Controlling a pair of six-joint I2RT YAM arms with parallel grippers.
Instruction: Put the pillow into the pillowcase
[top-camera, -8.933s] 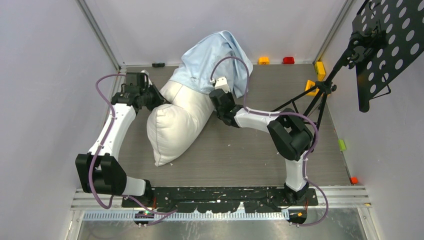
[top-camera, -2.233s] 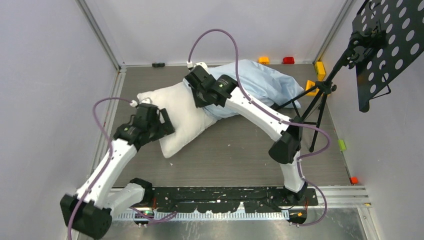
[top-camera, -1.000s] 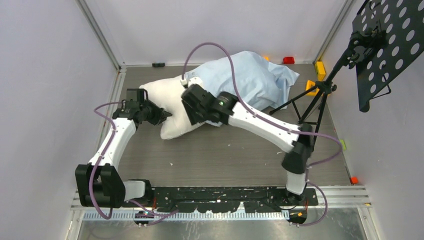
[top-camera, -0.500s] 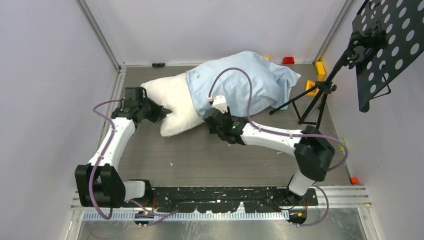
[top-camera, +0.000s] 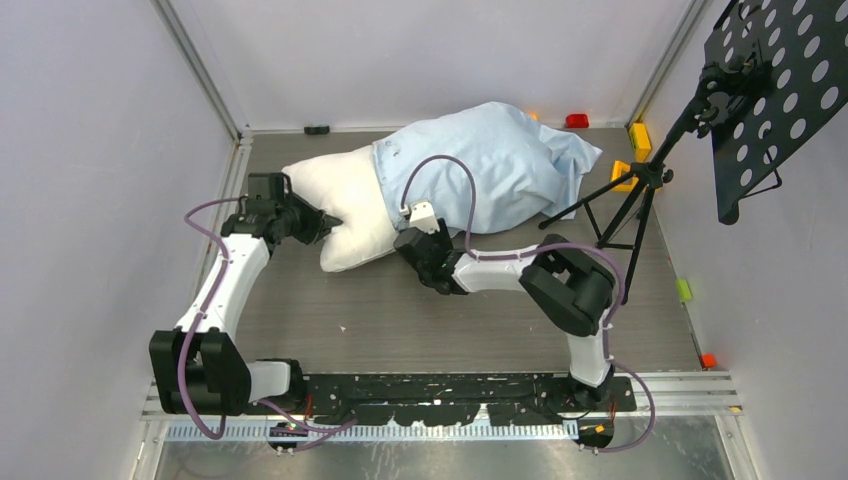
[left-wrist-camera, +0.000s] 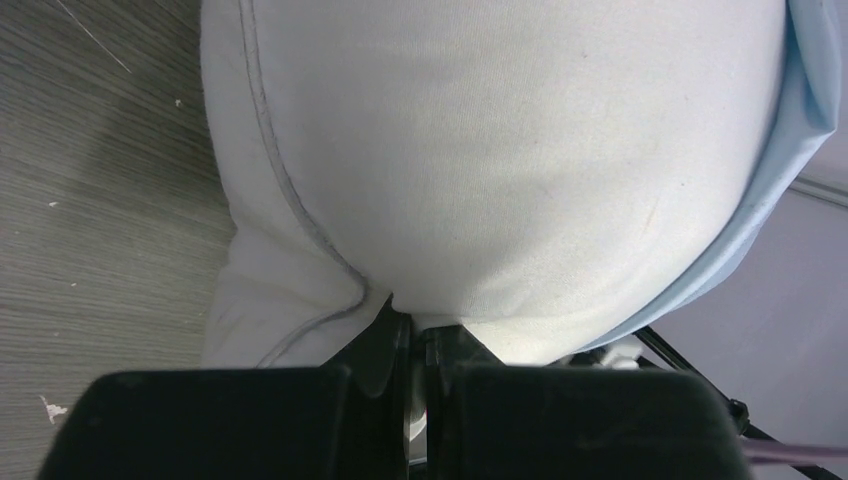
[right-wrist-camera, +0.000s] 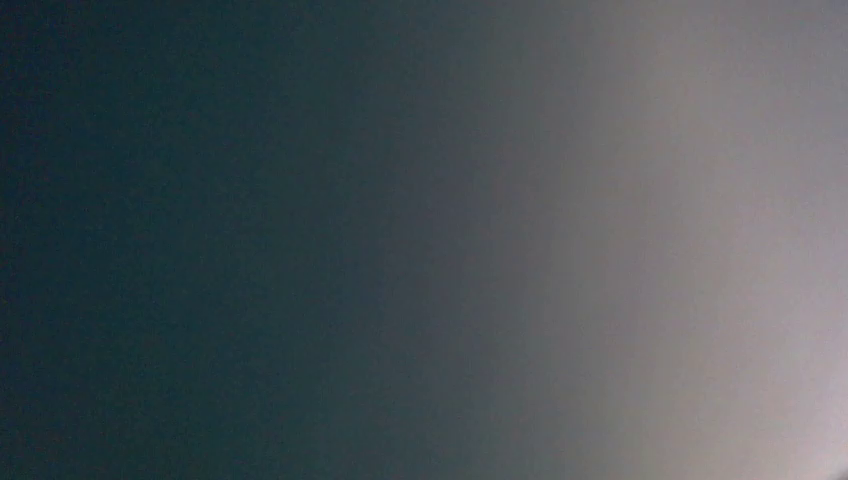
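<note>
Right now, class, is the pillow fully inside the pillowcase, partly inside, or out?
Partly inside. The pillowcase covers the right part of the pillow; its white left end lies bare, pinched by the left gripper.

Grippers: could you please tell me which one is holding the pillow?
The left gripper, shut on the white pillow; the right gripper lies by the blue pillowcase, with no visible hold.

The pillow (top-camera: 345, 208), plump, white and rectangular, is shown lying flat at the far side of the table (top-camera: 450, 325), its length running left to right. Only its left end is exposed, and a piped seam is visible along that end. The remainder is enclosed by the pillowcase (top-camera: 495, 165), a thin, light blue, wrinkled fabric sack. Its open hem crosses the pillow, and slack cloth is bunched at its right end.
</note>
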